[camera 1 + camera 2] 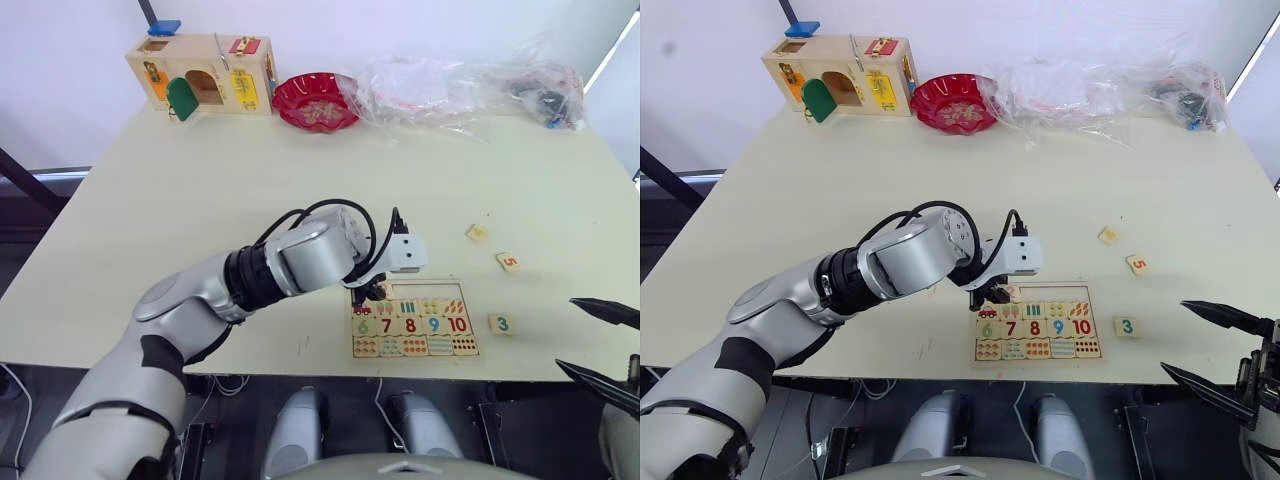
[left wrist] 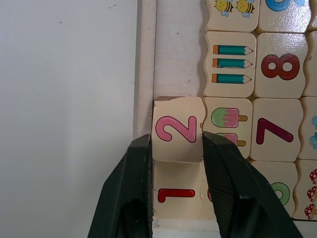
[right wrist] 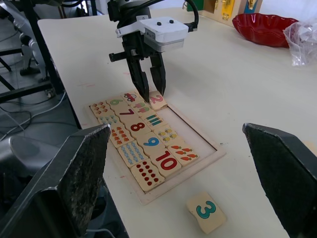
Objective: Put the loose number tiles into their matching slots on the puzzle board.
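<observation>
Pale worktop carries a latch box and red bowl along its far edge. The puzzle board lies at the near edge; there the left gripper clamps tile 2 over the top row beside tile 1. Tiles 3 and 5 lie towards the right edge, where the right gripper hangs apart.

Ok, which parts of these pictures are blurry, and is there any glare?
Right wrist view: the end effector's own fingers are big blurred shapes while the board stays sharp. Left wrist view: the 2 tile is crisp. Head views: bright window glare at the far right corner.
</observation>
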Controlling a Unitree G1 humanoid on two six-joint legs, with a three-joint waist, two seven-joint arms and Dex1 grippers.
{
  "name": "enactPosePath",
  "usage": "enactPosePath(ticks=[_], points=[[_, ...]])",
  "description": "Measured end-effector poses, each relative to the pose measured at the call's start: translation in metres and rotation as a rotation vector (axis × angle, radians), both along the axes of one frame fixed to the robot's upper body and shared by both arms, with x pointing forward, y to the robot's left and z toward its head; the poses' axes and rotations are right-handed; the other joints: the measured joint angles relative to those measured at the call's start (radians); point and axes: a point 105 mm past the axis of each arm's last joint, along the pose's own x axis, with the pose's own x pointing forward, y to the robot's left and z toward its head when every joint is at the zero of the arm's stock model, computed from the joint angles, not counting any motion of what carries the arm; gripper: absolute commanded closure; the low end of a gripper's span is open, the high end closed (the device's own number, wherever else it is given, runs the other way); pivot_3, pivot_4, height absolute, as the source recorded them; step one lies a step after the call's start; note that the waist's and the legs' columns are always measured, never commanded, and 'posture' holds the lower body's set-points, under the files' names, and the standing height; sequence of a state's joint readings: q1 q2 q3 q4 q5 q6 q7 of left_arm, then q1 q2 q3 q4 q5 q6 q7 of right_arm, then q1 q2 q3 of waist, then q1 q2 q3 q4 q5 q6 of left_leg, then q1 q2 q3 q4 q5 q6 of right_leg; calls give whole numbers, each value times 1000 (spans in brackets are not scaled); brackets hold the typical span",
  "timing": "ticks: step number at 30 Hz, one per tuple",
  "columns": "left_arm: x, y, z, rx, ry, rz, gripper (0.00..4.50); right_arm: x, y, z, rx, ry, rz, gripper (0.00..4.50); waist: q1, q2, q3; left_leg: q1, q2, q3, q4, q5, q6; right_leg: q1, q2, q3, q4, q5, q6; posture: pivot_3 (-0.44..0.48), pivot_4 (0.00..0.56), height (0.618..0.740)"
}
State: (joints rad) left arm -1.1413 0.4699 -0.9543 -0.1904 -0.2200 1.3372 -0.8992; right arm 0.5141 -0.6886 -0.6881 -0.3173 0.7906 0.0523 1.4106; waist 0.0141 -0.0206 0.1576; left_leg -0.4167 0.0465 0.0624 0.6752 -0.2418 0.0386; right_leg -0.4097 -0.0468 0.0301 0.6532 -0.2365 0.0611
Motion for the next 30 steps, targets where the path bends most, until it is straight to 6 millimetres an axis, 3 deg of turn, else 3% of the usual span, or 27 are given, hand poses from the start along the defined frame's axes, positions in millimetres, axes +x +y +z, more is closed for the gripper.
enactPosePath(ticks=[25, 30], points=[[-2, -1, -1, 1, 1, -25, 3507, 1, 0, 1, -4, -17, -2, 0, 0, 0, 0, 0, 0, 0, 0, 0, 0, 0, 0, 0, 0, 0, 0, 0, 150, 740], [-3, 0, -2, 6, 7, -27, 1221, 1, 0, 1, -3, -18, -1, 0, 0, 0, 0, 0, 0, 0, 0, 0, 0, 0, 0, 0, 0, 0, 0, 0, 150, 740]])
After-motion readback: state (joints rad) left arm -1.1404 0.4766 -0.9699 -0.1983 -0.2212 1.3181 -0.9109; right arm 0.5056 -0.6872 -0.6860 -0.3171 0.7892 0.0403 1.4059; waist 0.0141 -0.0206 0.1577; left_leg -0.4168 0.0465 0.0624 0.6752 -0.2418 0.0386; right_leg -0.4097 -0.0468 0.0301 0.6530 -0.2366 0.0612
